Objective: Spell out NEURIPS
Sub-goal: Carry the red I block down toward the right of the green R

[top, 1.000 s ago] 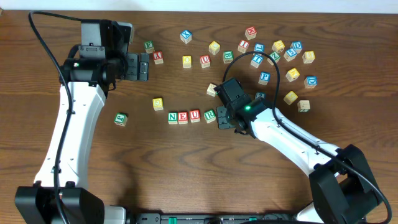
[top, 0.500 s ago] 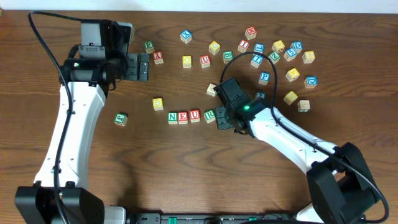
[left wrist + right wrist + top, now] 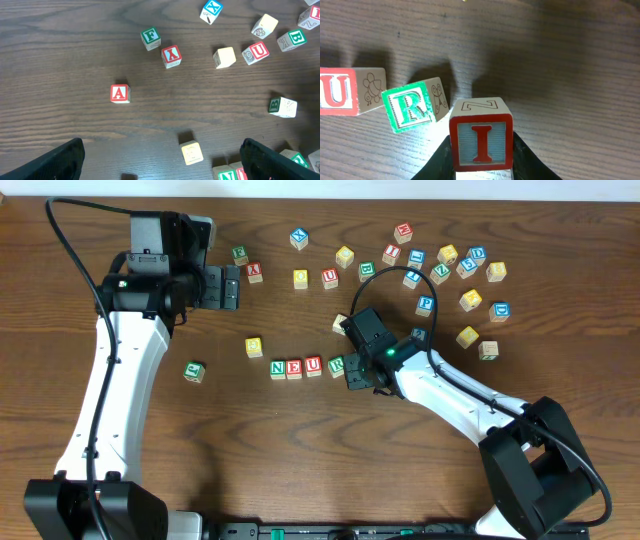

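Our right end effector (image 3: 482, 162) was clamped on the I cube (image 3: 481, 141). We read a red I on the face toward its camera and an outlined Z on top. It sat just beside the green R (image 3: 410, 106), which lay skewed next to the red U (image 3: 337, 91). Overhead we read N (image 3: 278, 368), E (image 3: 294, 368), U, R in a row on the surface (image 3: 300, 450). Our left end effector (image 3: 232, 287) gaped wide and empty, with red A (image 3: 119, 93), red Y (image 3: 171, 56) and green F (image 3: 150, 37) in its view.
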